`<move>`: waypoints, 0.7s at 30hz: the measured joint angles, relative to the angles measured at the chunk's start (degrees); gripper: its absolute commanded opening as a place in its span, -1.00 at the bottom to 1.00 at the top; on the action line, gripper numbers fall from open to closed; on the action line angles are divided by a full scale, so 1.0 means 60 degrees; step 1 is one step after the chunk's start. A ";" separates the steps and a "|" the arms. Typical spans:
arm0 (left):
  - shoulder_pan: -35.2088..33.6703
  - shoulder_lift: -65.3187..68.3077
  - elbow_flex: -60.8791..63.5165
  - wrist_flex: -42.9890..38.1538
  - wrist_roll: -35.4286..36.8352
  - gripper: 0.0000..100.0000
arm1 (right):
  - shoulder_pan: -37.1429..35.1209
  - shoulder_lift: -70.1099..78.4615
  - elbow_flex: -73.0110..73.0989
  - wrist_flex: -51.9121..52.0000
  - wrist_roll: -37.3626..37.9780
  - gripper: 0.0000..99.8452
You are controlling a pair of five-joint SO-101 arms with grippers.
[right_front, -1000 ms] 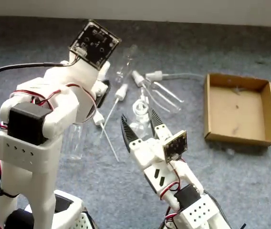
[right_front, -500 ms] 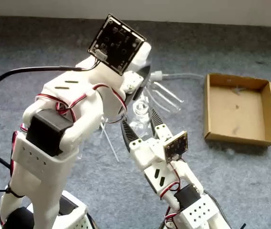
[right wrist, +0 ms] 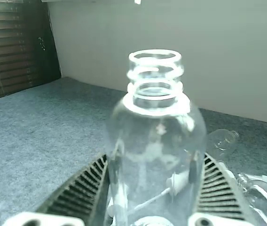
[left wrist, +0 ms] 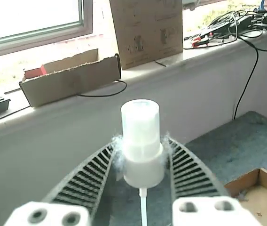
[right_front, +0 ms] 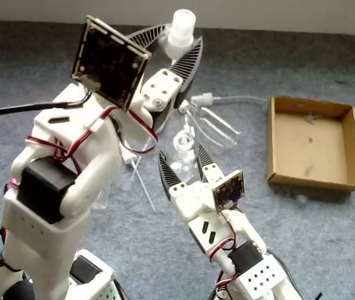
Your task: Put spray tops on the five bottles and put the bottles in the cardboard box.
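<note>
1. Grey carpet-like cloth covers the desk (right_front: pixel 327 237), with a pale wall and a window sill behind it in the left wrist view.
2. Left tool (right_front: pixel 180 39) is held high above the desk, clamped on a white spray top (right_front: pixel 182 25). The cap sits between the ribbed fingers (left wrist: pixel 190 169), and its thin dip tube hangs straight down.
3. Right tool (right_front: pixel 182 156) sits low on the desk, closed around a clear bottle (right_front: pixel 182 149) that stands upright.
4. Seen close, the bottle (right wrist: pixel 154 127) is glass-clear and round-shouldered, with a threaded neck open to the top.
5. Key relation: the spray top lies well above the bottle's mouth and beyond it in the high view. Its long axis is upright across the left tool's fingers, and the bottle's axis is vertical too.
6. My judgement is that the top must be kept tube-down and lined up over the neck before it can be lowered. The left arm carries that move.
7. More bottles and tops (right_front: pixel 212 122) lie between the arms and the cardboard box (right_front: pixel 309 144).
</note>
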 measured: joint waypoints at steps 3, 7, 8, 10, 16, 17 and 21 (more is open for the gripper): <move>0.0059 -0.0469 0.0000 -0.0117 0.0396 -0.99 | 0.0000 0.0000 0.0000 0.0000 0.0000 -0.60; 0.0029 -0.1070 0.0000 -0.0117 0.2593 -0.99 | 0.0000 0.0000 0.0000 0.0000 0.0000 -0.60; 0.0044 -0.1187 0.0000 -0.0117 0.3077 -0.99 | 0.0000 0.0000 0.0000 0.0000 0.0000 -0.60; 0.0044 -0.1304 -0.0015 -0.0117 0.3648 -0.99 | 0.0000 0.0000 0.0000 0.0000 0.0000 -0.60; 0.0381 -0.1421 0.0689 -0.0117 0.3941 -0.99 | 0.0000 0.0000 0.0000 0.0000 0.0000 -0.60; 0.0484 -0.1407 0.0894 -0.0117 0.3941 -0.99 | 0.0000 0.0000 0.0000 0.0000 0.0000 -0.60; 0.0762 -0.1377 0.1216 -0.0117 0.3941 -0.99 | 0.0000 0.0000 0.0000 0.0161 0.0000 -0.60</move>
